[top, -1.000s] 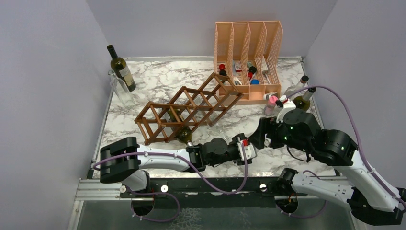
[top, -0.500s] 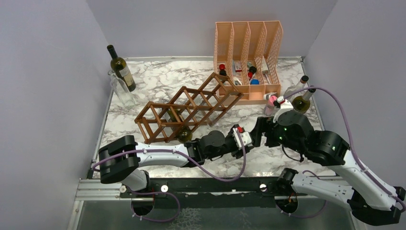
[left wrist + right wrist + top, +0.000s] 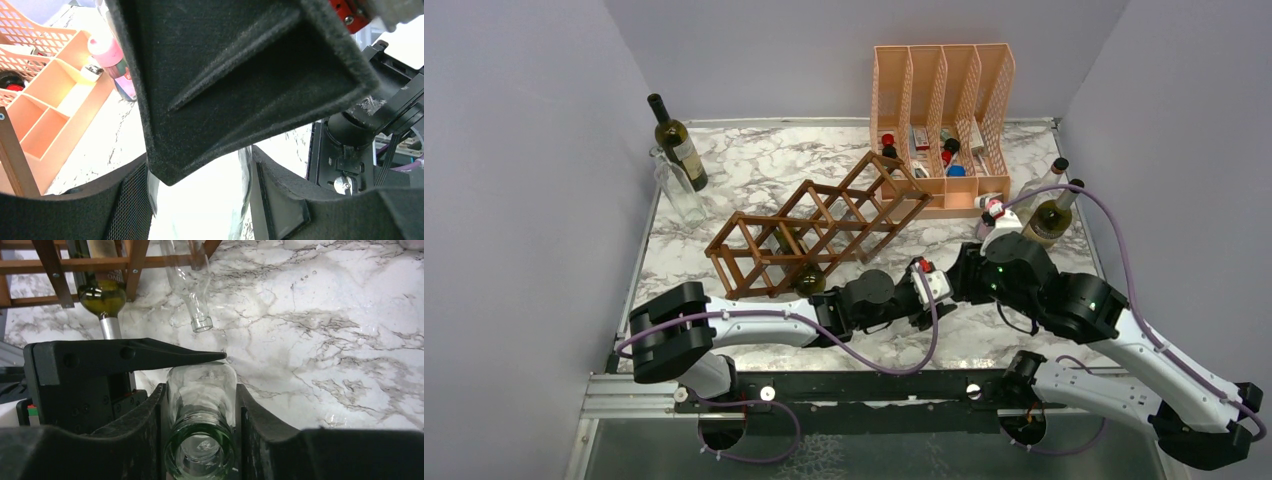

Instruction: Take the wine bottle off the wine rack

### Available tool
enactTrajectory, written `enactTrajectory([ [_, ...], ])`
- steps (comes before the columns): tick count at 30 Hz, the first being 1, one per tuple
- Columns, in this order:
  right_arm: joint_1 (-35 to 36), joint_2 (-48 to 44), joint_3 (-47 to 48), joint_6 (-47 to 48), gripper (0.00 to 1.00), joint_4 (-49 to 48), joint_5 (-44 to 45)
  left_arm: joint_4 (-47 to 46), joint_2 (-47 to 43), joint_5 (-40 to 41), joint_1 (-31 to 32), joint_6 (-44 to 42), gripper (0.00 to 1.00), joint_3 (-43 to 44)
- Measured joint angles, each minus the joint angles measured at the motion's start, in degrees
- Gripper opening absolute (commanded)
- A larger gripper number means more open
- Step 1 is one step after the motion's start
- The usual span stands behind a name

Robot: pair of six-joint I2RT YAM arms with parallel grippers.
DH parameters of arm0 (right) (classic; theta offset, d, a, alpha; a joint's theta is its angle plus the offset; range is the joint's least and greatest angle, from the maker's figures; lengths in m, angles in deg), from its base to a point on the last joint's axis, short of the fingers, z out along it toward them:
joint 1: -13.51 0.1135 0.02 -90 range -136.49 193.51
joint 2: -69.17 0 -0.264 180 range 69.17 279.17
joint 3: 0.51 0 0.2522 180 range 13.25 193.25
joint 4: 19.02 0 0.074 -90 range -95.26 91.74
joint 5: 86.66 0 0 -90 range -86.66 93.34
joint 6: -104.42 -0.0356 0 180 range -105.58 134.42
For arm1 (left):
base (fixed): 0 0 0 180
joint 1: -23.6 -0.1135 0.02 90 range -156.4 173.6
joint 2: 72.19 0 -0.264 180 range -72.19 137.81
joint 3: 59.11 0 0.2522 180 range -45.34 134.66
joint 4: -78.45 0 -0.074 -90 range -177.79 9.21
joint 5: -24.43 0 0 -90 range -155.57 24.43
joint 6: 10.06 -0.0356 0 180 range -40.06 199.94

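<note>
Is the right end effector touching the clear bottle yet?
Touching. The right wrist view shows the clear bottle sitting flush against both fingers of the right end effector, with no gap on either side.

Plain lavender-grey walls (image 3: 524,150), white marble-veined tabletop (image 3: 754,165), even overhead light

Looks like a robot test booth: marble-look table (image 3: 754,165) boxed in by plain grey walls (image 3: 524,200), two arms (image 3: 754,328) bolted to a rail (image 3: 874,385).
</note>
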Motion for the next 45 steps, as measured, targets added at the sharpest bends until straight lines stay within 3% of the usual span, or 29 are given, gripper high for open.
enactTrajectory([
  [3, 0.0, 0.0, -0.2, 0.7, 0.04, -0.2, 1.1, 0.4, -0.1, 0.5, -0.1, 0.5, 0.62, 0.1],
  [5, 0.0, -0.2, -0.3, 0.5, 0.01, -0.5, 1.9, 1.2, -0.4, 1.2, -0.1, 0.8, 0.72, 0.1],
  [6, 0.1, -0.3, -0.4, 0.5, 0.01, -1.3, 2.5, 1.6, -0.6, 1.5, -0.1, 1.0, 0.92, 0.1],
  [7, 0.2, -0.5, -0.4, 0.5, 0.01, -1.7, 2.9, 1.9, -0.7, 1.6, -0.1, 0.9, 0.98, 0.3],
  [16, 0.2, 6.6, 2.1, 0.3, 0.01, 3.2, 14.8, 0.3, -6.6, 4.9, 0.0, -2.5, 0.99, 1.8],
  [23, -1.9, 11.7, 4.6, -0.3, 0.01, 4.4, 22.2, -0.1, -9.6, 13.2, 0.0, -6.6, 0.99, 1.8],
  [33, -29.9, 17.1, 4.6, 12.0, 0.01, -7.8, 16.1, -2.3, -11.8, 22.5, -1.5, -9.4, 0.99, 1.2],
  [40, -39.1, 20.2, 4.6, 17.5, 0.01, -13.5, 12.3, -3.0, -11.8, 22.5, -6.6, -8.5, 0.98, 0.8],
  [45, -41.5, 21.1, 4.6, 19.0, 0.01, -16.6, 10.8, -3.1, -12.1, 22.5, -8.4, -8.9, 0.98, 0.8],
])
